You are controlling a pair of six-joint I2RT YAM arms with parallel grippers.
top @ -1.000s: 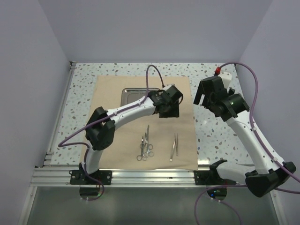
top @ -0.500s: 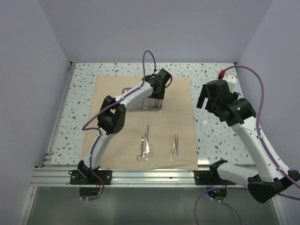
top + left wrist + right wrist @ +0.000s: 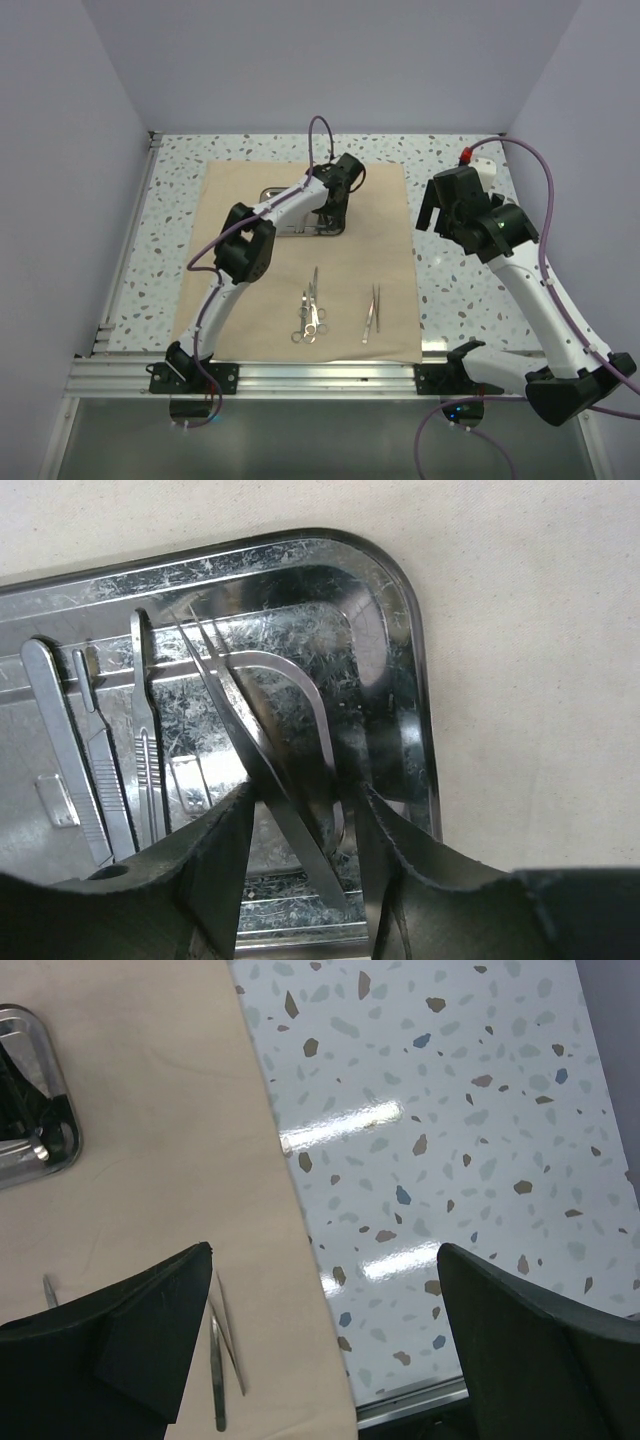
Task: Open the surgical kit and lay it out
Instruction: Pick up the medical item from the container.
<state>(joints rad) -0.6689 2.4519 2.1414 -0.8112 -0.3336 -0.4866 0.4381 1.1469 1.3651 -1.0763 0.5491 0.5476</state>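
Note:
The tan cloth wrap (image 3: 385, 200) lies spread flat on the table. The steel tray (image 3: 268, 195) sits on its far half, partly hidden by my left arm. My left gripper (image 3: 332, 212) reaches down into the tray (image 3: 405, 610). In the left wrist view its jaws (image 3: 305, 810) are open and straddle thin tweezers (image 3: 250, 740) without pressing them. Several other thin instruments (image 3: 95, 770) lie in the tray. Ring-handled scissors and forceps (image 3: 310, 315) and a pair of tweezers (image 3: 372, 308) lie on the near cloth. My right gripper (image 3: 435, 215) hangs open and empty above the cloth's right edge.
The right wrist view shows the cloth edge (image 3: 280, 1160), the laid-out tweezers (image 3: 225, 1360), a tray corner (image 3: 45, 1150) and bare speckled table (image 3: 450, 1110). Grey walls enclose the table on three sides. A metal rail (image 3: 300, 372) runs along the near edge.
My left gripper has moved from above the middle of the cloth back to the tray and come down around the tweezers. My right arm has barely shifted.

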